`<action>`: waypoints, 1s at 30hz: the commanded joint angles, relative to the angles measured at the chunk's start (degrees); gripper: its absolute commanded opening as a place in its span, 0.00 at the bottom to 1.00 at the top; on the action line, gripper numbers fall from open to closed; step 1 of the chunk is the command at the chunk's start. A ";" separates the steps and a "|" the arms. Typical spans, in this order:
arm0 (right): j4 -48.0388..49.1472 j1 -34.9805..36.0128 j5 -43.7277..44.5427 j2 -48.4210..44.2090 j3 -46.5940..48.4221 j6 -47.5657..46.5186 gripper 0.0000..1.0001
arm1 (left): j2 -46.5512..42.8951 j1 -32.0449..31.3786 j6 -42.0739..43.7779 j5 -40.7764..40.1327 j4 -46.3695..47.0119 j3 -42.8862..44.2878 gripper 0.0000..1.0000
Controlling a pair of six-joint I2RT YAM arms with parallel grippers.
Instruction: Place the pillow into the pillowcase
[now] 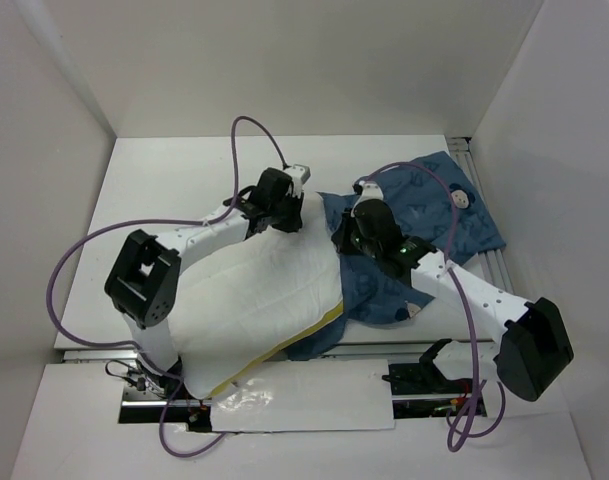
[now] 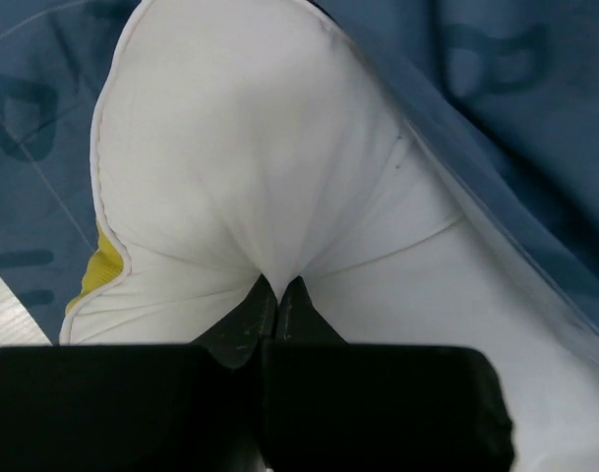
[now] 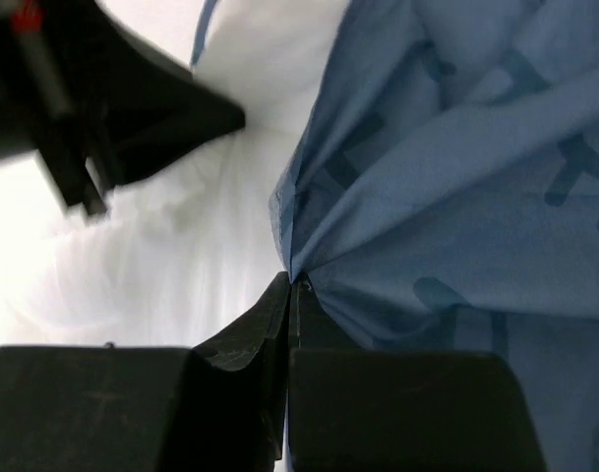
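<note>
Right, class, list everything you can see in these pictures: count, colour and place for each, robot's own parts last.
pillow: one, white with yellow trim, table's near-left
pillowcase: one, blue with darker print, crumpled on the right, partly beneath the pillow
table: one, white, under everything
cables: two, purple, looping along the arms
left arm: one, black and white, over the pillow
right arm: one, black and white, over the pillowcase
left claw: one, black, shut on pillow fabric
right claw: one, black, shut on the pillowcase's edge

Left gripper [image 2: 279, 287] tight on pillow [image 2: 250, 147]
</note>
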 commanded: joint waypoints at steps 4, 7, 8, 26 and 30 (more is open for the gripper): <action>13.15 0.64 1.94 -0.40 1.57 5.03 0.00 | -6.05 -6.56 5.29 6.83 2.02 -2.30 0.00; 16.13 0.64 0.13 -0.41 0.08 6.18 0.00 | -6.05 -7.96 3.81 7.36 3.25 -3.98 0.00; 18.76 0.64 -1.97 -0.41 0.07 6.18 0.00 | -6.05 -8.57 2.93 6.67 3.26 -3.98 0.00; 3.14 2.31 -0.76 -10.61 -9.94 8.03 0.00 | -0.87 4.96 -28.28 2.52 -0.52 3.05 0.00; 4.63 2.31 -6.47 -6.13 -10.56 4.87 0.03 | -1.57 3.64 -27.05 2.53 0.00 3.58 0.00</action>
